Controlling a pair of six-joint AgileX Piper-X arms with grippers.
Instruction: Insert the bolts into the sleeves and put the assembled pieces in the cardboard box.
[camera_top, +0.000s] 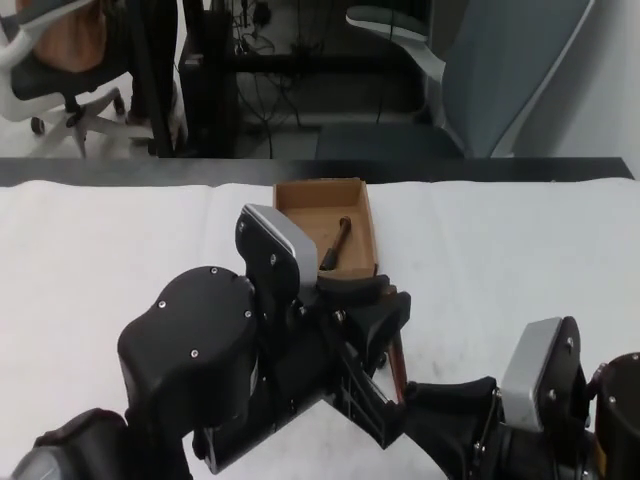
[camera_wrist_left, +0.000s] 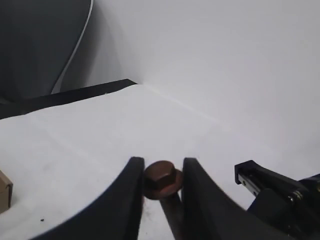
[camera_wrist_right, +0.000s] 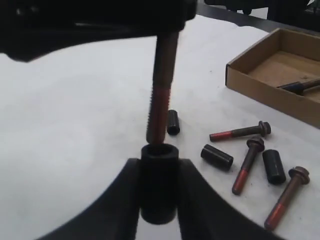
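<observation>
**Right wrist view: one box, one held pair, loose stock on the cloth**

Container: one cardboard box (camera_wrist_right: 260, 90), open at the top. It stands on the white cloth (camera_wrist_right: 75, 125), at the far middle of the bench in the high view.

Contents: one dark assembled piece (camera_top: 336, 245), lying aslant on the box floor. Whether a second lies beside it cannot be told.

Item held by the right gripper (camera_wrist_right: 159, 165): one black sleeve (camera_wrist_right: 159, 195), clamped between the fingers, upright, mouth up.

Item held by the left gripper (camera_wrist_left: 162, 167): one bolt (camera_wrist_right: 161, 95), fingers clenched on its hexagonal head, shank hanging straight down. The threaded tip sits at the sleeve's mouth. Whether it has entered cannot be told.

On the cloth, between the held pair and the box:
- loose sleeves (camera_wrist_right: 217, 157): three, black, apart from one another.
- loose bolts (camera_wrist_right: 247, 160): three, with reddish shanks. One sleeve lies between two of them.

Count outside the box: four sleeves and four bolts, one of each held.
</observation>
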